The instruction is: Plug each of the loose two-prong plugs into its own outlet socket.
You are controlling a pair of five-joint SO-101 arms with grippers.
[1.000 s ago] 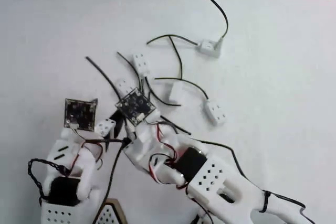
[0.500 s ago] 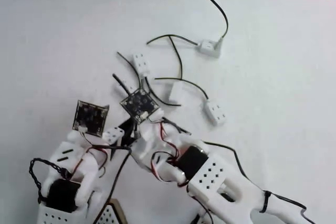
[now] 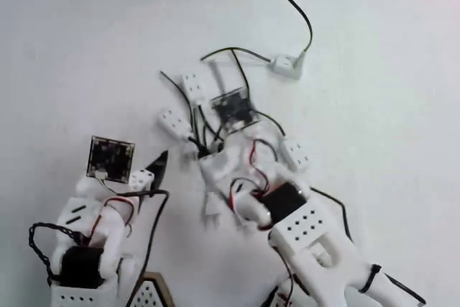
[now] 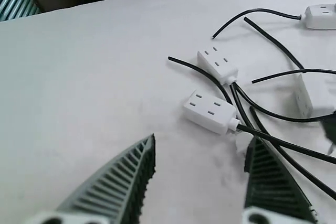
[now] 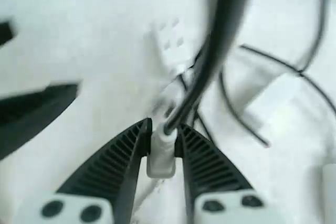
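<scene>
My right gripper (image 5: 163, 125) is shut on a white two-prong plug (image 5: 159, 153) whose black cord (image 5: 210, 61) runs up and away. In the high view this gripper (image 3: 204, 152) sits amid the cords in the middle of the table, just right of a white outlet socket (image 3: 175, 121). My left gripper (image 4: 203, 140) stands open and holds nothing, a short way from that socket (image 4: 210, 111) and a second one (image 4: 217, 64). From above, the left gripper (image 3: 152, 170) is near the front left. More sockets lie at the back (image 3: 286, 65) and right (image 3: 295, 153).
Black cords (image 3: 233, 70) loop and cross between the sockets in the table's middle. Another white socket (image 3: 192, 85) lies behind the nearest one. The white table (image 3: 72, 55) has bare room at the left and far right.
My right arm has carried the plug away from the front and to the right, into the cords. My left arm swung toward it, then drew back left. The socket beside the right gripper is uncovered.
</scene>
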